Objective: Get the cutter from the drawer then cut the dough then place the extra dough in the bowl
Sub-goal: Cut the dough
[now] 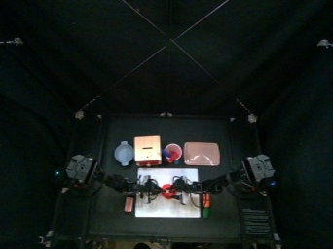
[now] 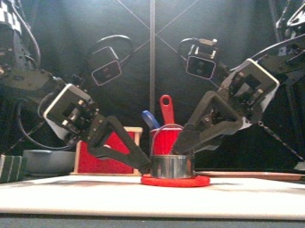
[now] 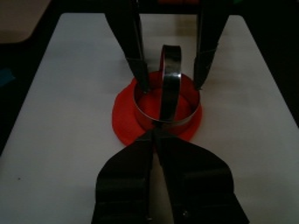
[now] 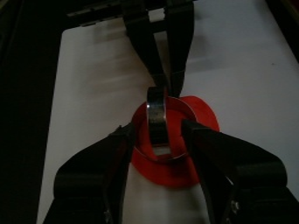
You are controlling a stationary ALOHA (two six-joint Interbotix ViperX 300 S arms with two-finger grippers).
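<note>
On the bench (image 1: 111,209), over the white cutting board (image 2: 71,191), the left claw (image 2: 143,160) has its jaws pressed together, tips at the left rim of the metal cutter (image 2: 173,166). The cutter stands on the red dough (image 2: 176,181) mid-board. The right claw (image 2: 191,147) straddles it, a jaw against each side, wide open.

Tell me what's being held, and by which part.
The right gripper is open around the cutter, not holding it; the left gripper holds nothing.
</note>
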